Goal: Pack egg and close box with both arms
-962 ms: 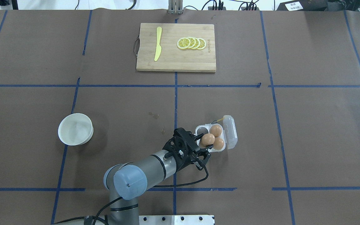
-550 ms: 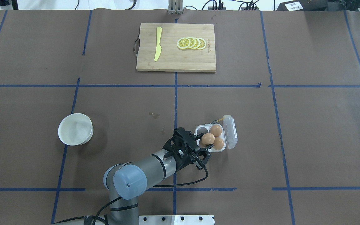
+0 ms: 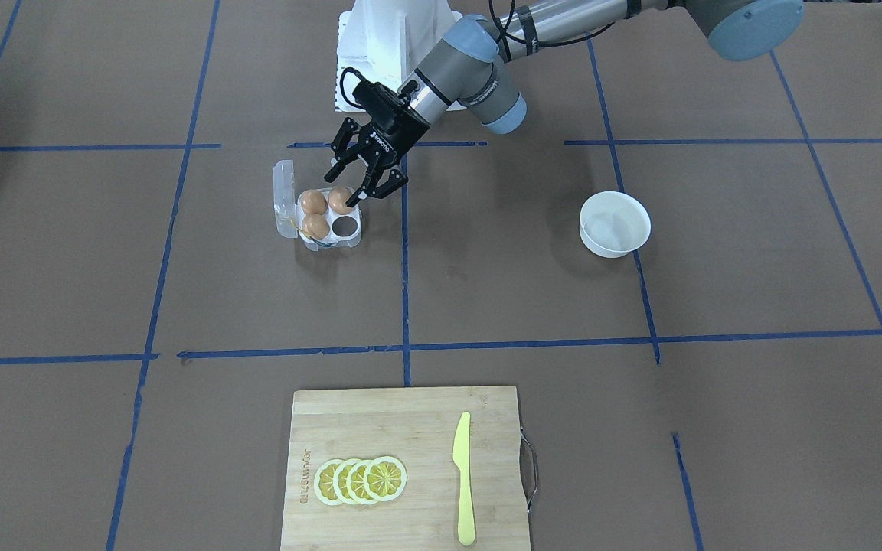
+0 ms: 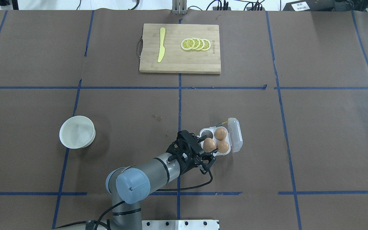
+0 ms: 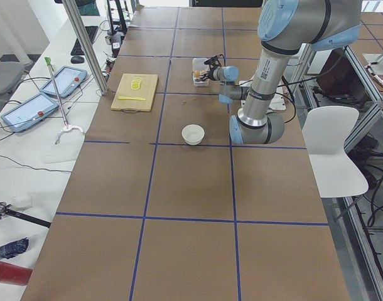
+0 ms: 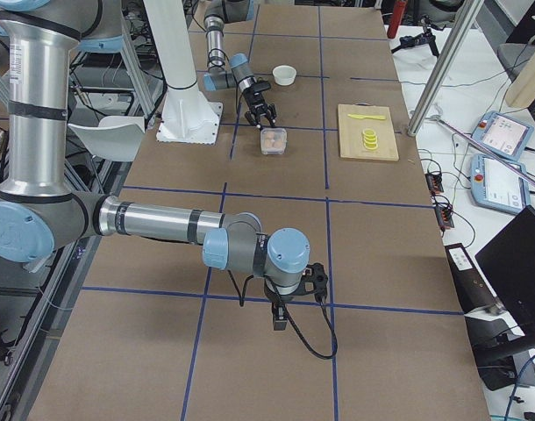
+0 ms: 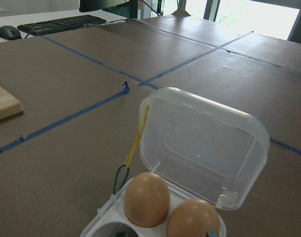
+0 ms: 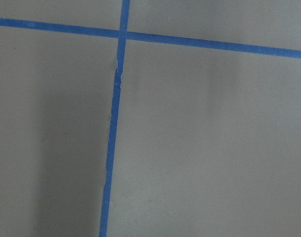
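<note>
Three eggs seated, lid open: release risk

Three of four cells in the clear egg carton [image 3: 331,243] are filled. Left hand [image 4: 207,145] has its fingers spread loosely either side of the egg [image 4: 209,143], which sits in the cell nearest that hand, with no firm pinch visible. Egg is smooth and orange-brown.

Risks, judged:
- A finger dragging on the way out could roll the egg or tip the light carton.
- The open lid [image 4: 236,134], beyond the carton from the hand, may shove the carton along the desk [image 4: 267,143] when shut.
- The yellow string [image 7: 135,140] could snag.

Right hand [image 6: 280,321] is well apart; its fingers are spread wide.
</note>
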`<state>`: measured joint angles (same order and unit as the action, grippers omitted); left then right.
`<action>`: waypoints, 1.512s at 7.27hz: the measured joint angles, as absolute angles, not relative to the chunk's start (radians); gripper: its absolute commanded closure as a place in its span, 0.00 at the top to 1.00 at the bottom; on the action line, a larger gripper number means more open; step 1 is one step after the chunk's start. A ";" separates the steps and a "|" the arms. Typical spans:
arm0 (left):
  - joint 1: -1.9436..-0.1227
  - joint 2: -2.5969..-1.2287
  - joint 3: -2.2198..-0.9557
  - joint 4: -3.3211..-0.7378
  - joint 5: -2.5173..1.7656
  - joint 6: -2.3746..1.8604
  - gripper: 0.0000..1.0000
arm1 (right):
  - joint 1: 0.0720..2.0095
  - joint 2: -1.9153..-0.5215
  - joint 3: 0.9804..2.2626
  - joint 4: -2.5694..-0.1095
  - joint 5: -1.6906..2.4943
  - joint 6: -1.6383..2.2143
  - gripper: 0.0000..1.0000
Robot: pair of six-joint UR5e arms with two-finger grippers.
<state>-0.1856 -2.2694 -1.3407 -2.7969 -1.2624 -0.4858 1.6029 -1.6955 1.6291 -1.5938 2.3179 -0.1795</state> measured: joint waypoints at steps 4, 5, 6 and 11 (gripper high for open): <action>-0.192 -2.269 -1.348 -2.797 -1.263 -0.489 0.83 | 1.604 -1.695 1.629 -1.594 2.318 -0.179 1.00; -0.196 -2.269 -1.349 -2.794 -1.264 -0.488 0.83 | 1.604 -1.695 1.629 -1.594 2.318 -0.179 1.00; -0.204 -2.270 -1.349 -2.790 -1.272 -0.490 0.84 | 1.604 -1.695 1.629 -1.594 2.318 -0.179 1.00; -0.465 -2.209 -1.545 -2.504 -1.770 -0.522 0.99 | 1.607 -1.696 1.629 -1.594 2.318 -0.179 1.00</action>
<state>-0.4645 -2.2086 -1.5448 -2.5043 -1.7697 -0.5222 1.6068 -1.6964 1.6291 -1.5938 2.3178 -0.1791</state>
